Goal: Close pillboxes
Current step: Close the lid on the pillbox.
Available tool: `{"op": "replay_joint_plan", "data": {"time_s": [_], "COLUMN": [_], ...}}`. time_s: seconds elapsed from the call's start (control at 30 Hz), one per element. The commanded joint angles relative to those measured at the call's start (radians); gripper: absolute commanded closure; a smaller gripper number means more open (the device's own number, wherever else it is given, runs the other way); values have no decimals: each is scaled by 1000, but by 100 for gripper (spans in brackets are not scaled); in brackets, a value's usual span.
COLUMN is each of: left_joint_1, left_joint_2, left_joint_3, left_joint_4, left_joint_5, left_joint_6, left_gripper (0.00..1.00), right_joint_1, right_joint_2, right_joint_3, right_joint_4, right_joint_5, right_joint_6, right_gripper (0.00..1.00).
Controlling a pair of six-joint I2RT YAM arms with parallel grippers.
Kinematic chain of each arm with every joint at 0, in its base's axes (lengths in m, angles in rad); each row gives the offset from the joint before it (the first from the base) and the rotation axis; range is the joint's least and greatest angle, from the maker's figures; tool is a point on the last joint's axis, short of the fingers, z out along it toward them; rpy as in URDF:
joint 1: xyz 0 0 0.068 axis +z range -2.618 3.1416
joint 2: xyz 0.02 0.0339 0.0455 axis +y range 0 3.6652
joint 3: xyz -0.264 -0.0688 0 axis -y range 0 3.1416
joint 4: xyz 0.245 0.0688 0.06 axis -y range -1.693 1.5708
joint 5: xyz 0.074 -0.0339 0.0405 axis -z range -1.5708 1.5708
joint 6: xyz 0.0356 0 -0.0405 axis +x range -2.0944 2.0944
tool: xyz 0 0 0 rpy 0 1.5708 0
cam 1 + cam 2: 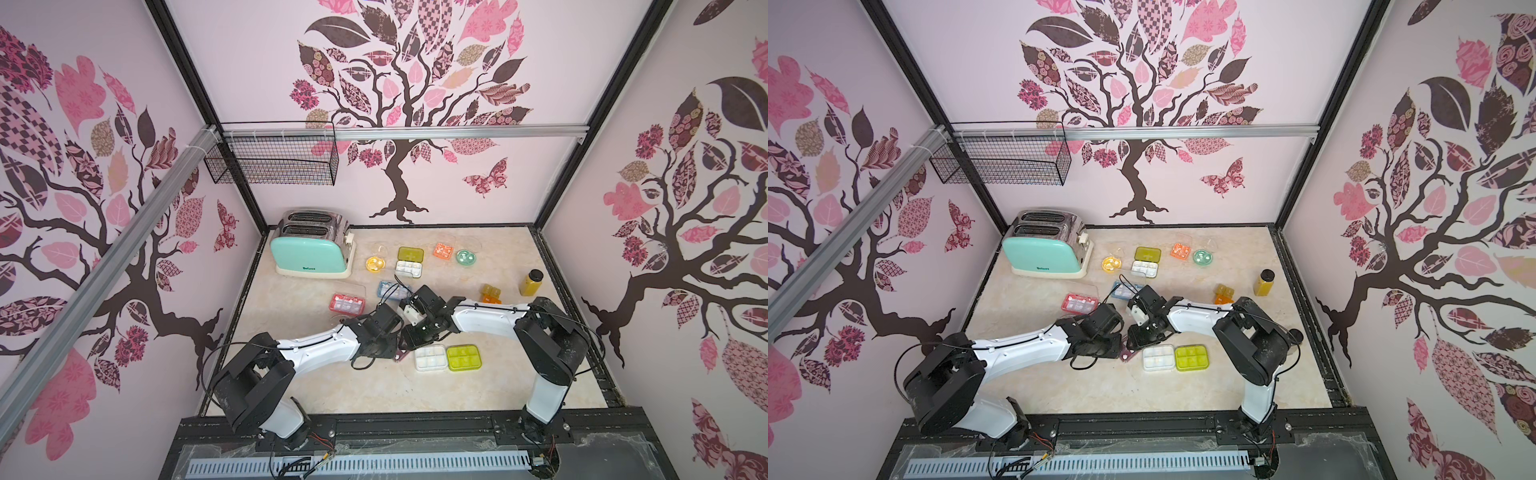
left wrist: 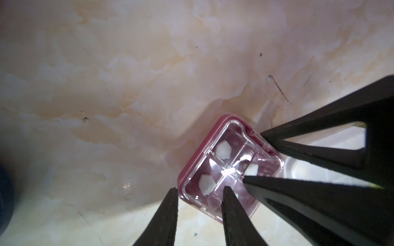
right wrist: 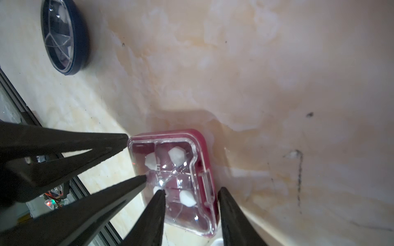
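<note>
- The maroon pillbox (image 2: 230, 153) sits at the front centre of the marble-patterned table (image 1: 374, 395). It is a square, round-cornered base under a clear hard lid, which lies flat over four compartments holding white pills.
- Your left gripper (image 2: 200, 189) points down at it with jaws apart. One black tapered finger is over the lid, the other just off the box's edge.
- Your right gripper (image 3: 191, 190) comes from the opposite side, jaws likewise apart. One finger is at the lid's middle, the other outside the latch side.
- Both arms reach inward from the front rail, wrists bent down and almost meeting.
- Just right of the box, a white pillbox (image 1: 431, 357) and a yellow-green pillbox (image 1: 464, 356) lie side by side.
- A round navy pillbox (image 3: 64, 38) lies apart from them.
- Further back, the right gripper partly hides a blue pillbox (image 1: 390, 289).
- An open pink pillbox (image 1: 347, 303), a mint toaster (image 1: 311, 245) and an amber bottle (image 1: 531, 282) stand clear.
</note>
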Motion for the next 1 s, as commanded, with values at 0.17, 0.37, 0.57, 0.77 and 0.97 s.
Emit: {"op": "replay_joint_plan", "data": {"time_s": [0.17,0.37,0.57,0.77,0.97], "left_joint_1": [-6,3,32,55,60], "left_joint_2": [-2,-69,10,100,148], "left_joint_3": [-48,61,148,195,195], "left_joint_4": [-32,-116,-62,-22,55], "left_joint_5": [-2,-51,-63,-86,0], "left_joint_6": [-17,56,113,120,109], "left_gripper": [64,55,49,53,42], "right_joint_1": [8,-30,-104,-125,-124], "right_joint_2": [8,-74,-187,-267,-261], "right_joint_3": [40,91,71,2,-30], "right_joint_4": [-65,-102,-155,-155,-133], "right_joint_5": [4,14,64,35,12], "right_joint_6": [-22,-27,-38,-23,-13], "right_gripper": [56,50,47,47,48]}}
